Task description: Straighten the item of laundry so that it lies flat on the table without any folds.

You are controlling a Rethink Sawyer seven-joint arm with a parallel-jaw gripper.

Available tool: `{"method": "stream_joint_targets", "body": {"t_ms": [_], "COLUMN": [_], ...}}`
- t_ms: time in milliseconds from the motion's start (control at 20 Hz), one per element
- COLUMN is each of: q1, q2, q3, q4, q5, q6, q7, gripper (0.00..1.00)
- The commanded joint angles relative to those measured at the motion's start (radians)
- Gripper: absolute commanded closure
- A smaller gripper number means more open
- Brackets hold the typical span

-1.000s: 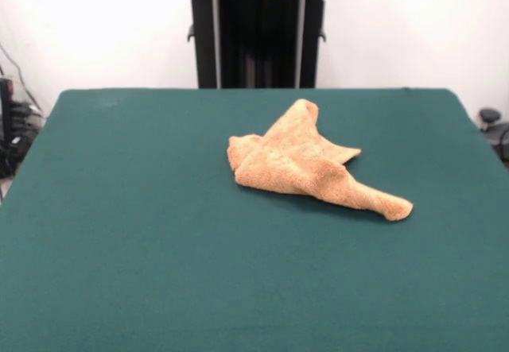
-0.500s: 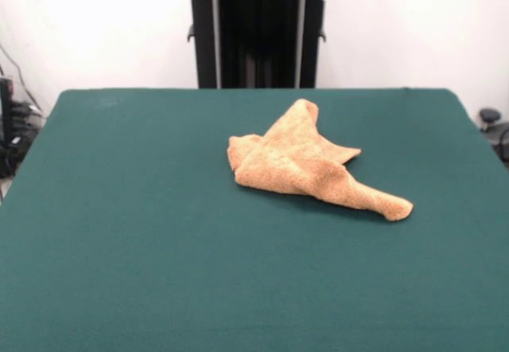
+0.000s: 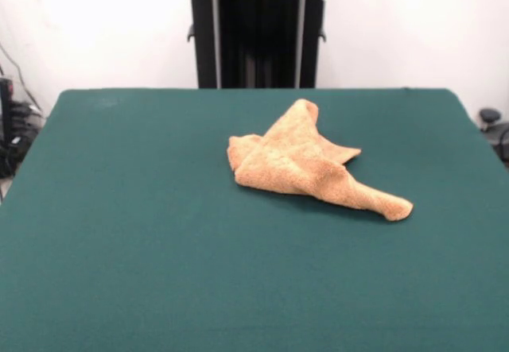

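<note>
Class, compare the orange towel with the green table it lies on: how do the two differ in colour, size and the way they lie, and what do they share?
Colour: the towel is orange-tan, the table dark green.
Size: the towel covers only a small patch, while the table fills most of the front view.
Pose: the towel is crumpled, with folds and corners sticking out; the table's surface lies flat and smooth.
Shared: both look like soft, matte cloth surfaces.

Crumpled towel [image 3: 306,165] on the table [image 3: 143,233], right of centre, seemingly nearer the pedestal [image 3: 258,30] behind.
</note>
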Motion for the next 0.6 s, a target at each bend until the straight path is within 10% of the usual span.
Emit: {"method": "stream_joint_targets", "body": {"t_ms": [50,600], "q1": [-0.024,-0.054], "q2": [0.169,0.287], "q3": [0.07,0.082], "q4": [0.098,0.109], "q5": [-0.06,-0.114], "q6": [-0.112,-0.285], "q7": [0.079,0.107], "gripper": [0.0,0.0]}}
